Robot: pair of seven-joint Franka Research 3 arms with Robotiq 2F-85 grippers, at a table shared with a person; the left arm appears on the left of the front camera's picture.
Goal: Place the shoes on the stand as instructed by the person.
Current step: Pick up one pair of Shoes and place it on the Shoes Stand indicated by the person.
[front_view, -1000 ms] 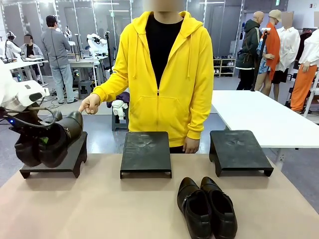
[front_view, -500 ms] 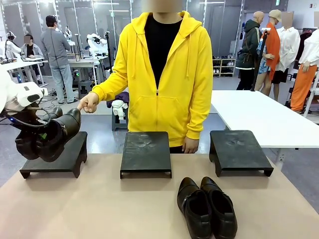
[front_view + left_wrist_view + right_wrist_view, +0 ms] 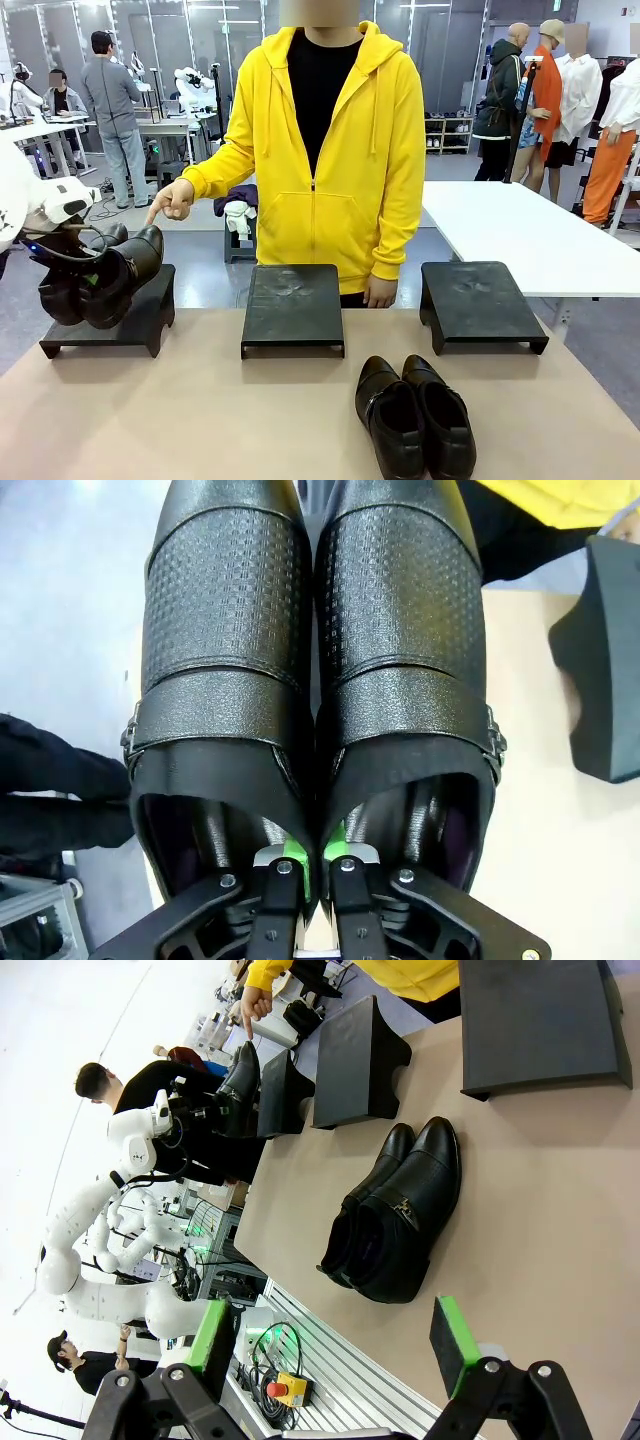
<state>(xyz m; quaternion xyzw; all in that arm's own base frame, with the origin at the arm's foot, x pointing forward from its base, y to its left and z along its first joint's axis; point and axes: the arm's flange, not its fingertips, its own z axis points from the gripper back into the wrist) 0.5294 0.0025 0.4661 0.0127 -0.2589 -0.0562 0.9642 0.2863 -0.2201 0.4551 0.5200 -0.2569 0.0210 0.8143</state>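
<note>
My L pincer [image 3: 316, 848] is clamped tight on the inner walls of one shoe pair [image 3: 105, 280], toes tilted up, over left stand [image 3: 140, 318]. Just beyond, person's hand [image 3: 172, 200] points down. Second pair [image 3: 415, 415] lies on surface [image 3: 200, 420], near right. My R pincer [image 3: 330, 1338]: jaws apart, nothing held.

You have a tan tabletop [image 3: 180, 420] across the near scene. At the far right you see a white table [image 3: 520, 235]. At the far left, a person in a grey jacket [image 3: 112, 100] stands beside workbenches [image 3: 165, 127].
</note>
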